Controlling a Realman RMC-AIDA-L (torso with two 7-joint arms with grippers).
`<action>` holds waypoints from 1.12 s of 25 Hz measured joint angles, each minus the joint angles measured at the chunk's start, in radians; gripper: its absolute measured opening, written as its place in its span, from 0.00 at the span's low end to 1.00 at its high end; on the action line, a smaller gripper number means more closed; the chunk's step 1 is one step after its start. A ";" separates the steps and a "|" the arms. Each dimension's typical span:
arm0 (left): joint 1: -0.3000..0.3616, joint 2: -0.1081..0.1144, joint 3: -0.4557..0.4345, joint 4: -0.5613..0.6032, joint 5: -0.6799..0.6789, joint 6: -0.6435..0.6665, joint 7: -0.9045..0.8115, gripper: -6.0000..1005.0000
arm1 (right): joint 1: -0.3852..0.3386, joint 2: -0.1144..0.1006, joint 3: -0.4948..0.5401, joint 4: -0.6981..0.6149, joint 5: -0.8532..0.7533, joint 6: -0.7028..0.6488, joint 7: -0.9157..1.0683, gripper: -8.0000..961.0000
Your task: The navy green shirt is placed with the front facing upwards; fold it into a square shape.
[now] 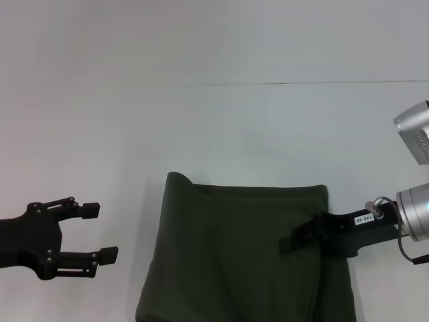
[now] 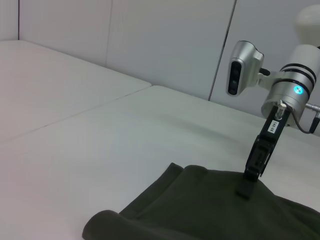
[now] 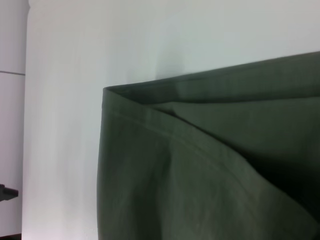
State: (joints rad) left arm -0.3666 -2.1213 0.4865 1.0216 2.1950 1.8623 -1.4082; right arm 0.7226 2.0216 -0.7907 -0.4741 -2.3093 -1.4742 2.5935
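1. We see the navy green shirt [image 1: 234, 261] lying folded on the white table [image 1: 201, 134], in the near centre of the head view; its far edge is a straight fold and its near part runs out of view.
2. The left gripper [image 1: 94, 231] hangs over bare table to the left of the shirt, clear of the cloth; its jaws stand apart, with nothing between them.
3. The right gripper [image 1: 295, 240] reaches in from the right and rests on the shirt's right part; whether its jaws are apart or together we cannot tell.
4. In the right wrist view the shirt [image 3: 210, 165] shows layered folded edges at one corner.
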 joint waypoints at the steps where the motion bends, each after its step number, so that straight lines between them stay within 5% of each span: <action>1: 0.000 0.000 0.000 0.000 0.000 0.000 0.000 0.93 | 0.000 0.000 0.000 -0.001 0.000 0.002 -0.001 0.37; 4: 0.000 0.001 -0.001 0.000 0.000 0.000 0.000 0.93 | 0.000 -0.002 -0.001 0.001 0.000 0.006 -0.006 0.24; 15: 0.000 0.002 -0.003 0.002 0.000 0.000 0.000 0.93 | 0.001 -0.001 0.010 -0.001 0.009 0.013 -0.023 0.05; 28: 0.000 0.003 -0.009 0.003 -0.002 0.000 0.000 0.93 | 0.025 -0.012 0.008 0.000 0.071 0.004 -0.017 0.05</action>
State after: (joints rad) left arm -0.3666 -2.1183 0.4771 1.0247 2.1935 1.8622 -1.4082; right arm 0.7473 2.0095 -0.7828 -0.4742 -2.2384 -1.4707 2.5768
